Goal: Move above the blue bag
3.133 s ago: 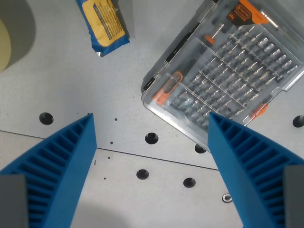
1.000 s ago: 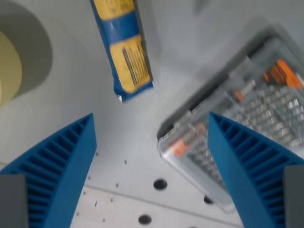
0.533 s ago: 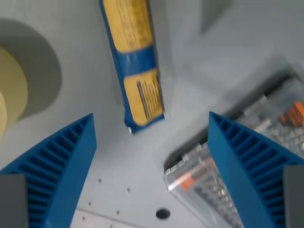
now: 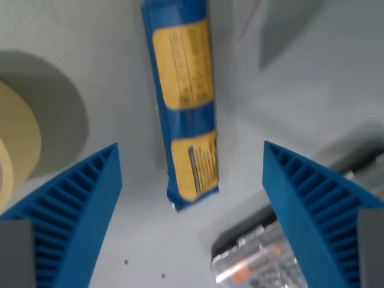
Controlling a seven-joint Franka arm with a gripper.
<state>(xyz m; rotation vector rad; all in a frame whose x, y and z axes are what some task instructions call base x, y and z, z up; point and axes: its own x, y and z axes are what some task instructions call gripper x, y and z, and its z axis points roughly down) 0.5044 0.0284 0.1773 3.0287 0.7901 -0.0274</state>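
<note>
- Compared with half a second ago, the whole scene sits lower in the wrist view, so the camera has travelled on: more of the blue bag (image 4: 183, 108) shows, and less of the clear case.
- One blue bag lies flat on the worktop (image 4: 300, 102), a long narrow packet running from the top edge down to about the middle of the frame, slightly slanted. It is glossy blue film with two yellow label panels, the lower one carrying a barcode-like strip; its near end is a crimped seal.
- One end effector (image 4: 192, 180) is spread wide, its two ribbed blue fingers (image 4: 78, 210) rising from the bottom corners with nothing held between them; the bag's lower end lies in the gap, about midway between the fingers in the wrist view.
- One clear plastic case (image 4: 258, 264) sits at the bottom, toward the wrist view's right, partly behind the right-hand finger. Orange parts show through its lid; the rest is too blurred to read. It lies near the bag's lower end without touching it.
- One pale yellow round object (image 4: 18, 150) is cut by the wrist view's left edge, with a grey round shadow around it; what it is cannot be told.
- The worktop is matte light grey, with two small dark specks near the bottom and a darker grey patch at upper right.
</note>
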